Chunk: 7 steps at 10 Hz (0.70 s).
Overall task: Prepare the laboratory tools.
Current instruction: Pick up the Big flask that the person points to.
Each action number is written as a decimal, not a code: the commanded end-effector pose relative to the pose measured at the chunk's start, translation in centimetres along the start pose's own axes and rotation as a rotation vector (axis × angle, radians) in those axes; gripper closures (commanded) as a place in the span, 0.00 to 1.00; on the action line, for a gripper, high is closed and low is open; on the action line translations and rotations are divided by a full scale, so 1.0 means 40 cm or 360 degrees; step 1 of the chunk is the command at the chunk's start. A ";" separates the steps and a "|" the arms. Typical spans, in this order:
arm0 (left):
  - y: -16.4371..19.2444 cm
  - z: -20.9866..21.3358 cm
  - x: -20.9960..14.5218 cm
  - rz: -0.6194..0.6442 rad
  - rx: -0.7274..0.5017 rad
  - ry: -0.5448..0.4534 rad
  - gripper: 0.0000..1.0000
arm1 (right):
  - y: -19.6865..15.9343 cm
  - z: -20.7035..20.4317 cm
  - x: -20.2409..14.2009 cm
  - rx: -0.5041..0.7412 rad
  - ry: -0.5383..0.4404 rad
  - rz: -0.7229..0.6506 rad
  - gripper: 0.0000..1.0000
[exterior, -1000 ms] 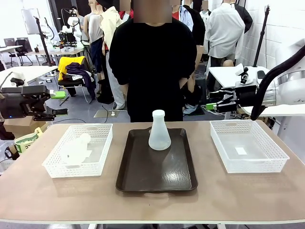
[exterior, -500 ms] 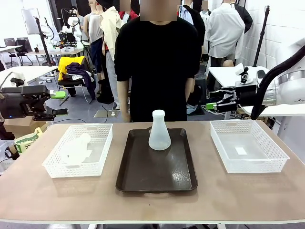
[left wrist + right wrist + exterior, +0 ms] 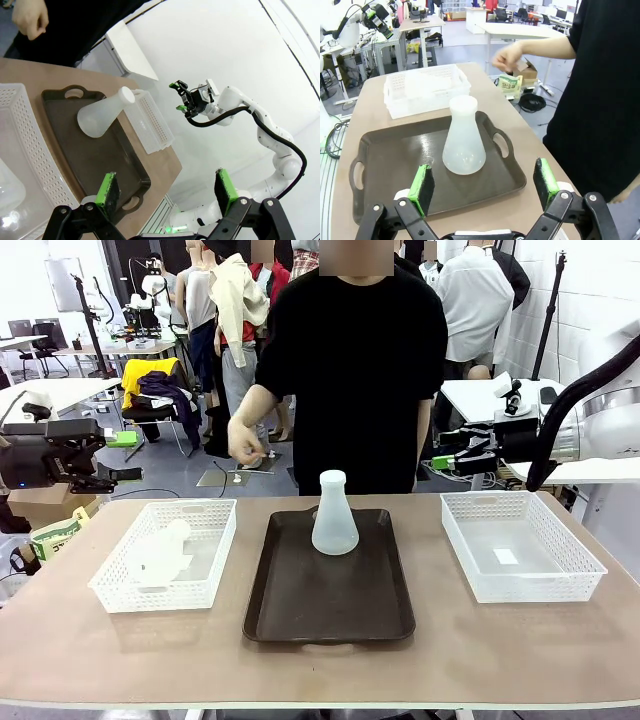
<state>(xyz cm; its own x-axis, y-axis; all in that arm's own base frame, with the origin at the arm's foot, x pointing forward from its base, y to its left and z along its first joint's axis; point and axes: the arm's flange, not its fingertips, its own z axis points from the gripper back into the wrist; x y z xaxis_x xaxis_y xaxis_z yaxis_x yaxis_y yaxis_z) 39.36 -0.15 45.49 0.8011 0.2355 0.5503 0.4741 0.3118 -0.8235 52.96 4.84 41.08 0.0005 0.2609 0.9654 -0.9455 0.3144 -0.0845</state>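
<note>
The left gripper [image 3: 165, 190] is hanging wide open with nothing between its green pads, and the right gripper [image 3: 484, 186] is doing the same. Both are waiting off their own ends of the table [image 3: 320, 660], well above it.

1 Erlenmeyer flask [image 3: 464, 140] is standing upright on the dark brown tray [image 3: 380, 165], straight ahead of the right gripper and between the 2 grippers. The second flask [image 3: 160, 555] is lying on its side in the white lattice basket [image 3: 215, 540], below and ahead of the left gripper, on that gripper's side of the tray.

Judging from this layout, the step in hand is bringing the lying flask out to join the standing one, and the left gripper is sitting nearest to it. The frosted cone is likely slippery and tapering, so the pads should be closing across the neck, or low across the body, rather than on the slope. The descent should be clearing the basket wall. Setting it down should be leaving a gap beside the upright flask.

The person's hand [image 3: 243, 440] is hovering beyond the tray, apart from both flasks, so any reach should be watching it.
</note>
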 end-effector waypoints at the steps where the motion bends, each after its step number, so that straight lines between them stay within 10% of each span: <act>1: 0.000 -0.006 0.001 0.0016 0.0009 -0.0009 0.00 | 0.004 0.003 0.001 0.0007 0.0017 -0.0002 0.00; 7: 0.000 -0.006 0.001 0.0016 0.0009 -0.0009 0.00 | 0.004 0.003 0.001 0.0007 0.0017 -0.0002 0.00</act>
<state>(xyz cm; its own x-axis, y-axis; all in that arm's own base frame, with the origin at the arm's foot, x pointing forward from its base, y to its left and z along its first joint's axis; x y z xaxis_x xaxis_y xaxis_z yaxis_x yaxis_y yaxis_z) 39.36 -0.15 45.49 0.8011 0.2355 0.5503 0.4741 0.3118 -0.8235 52.96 4.84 41.08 0.0005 0.2609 0.9654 -0.9455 0.3144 -0.0845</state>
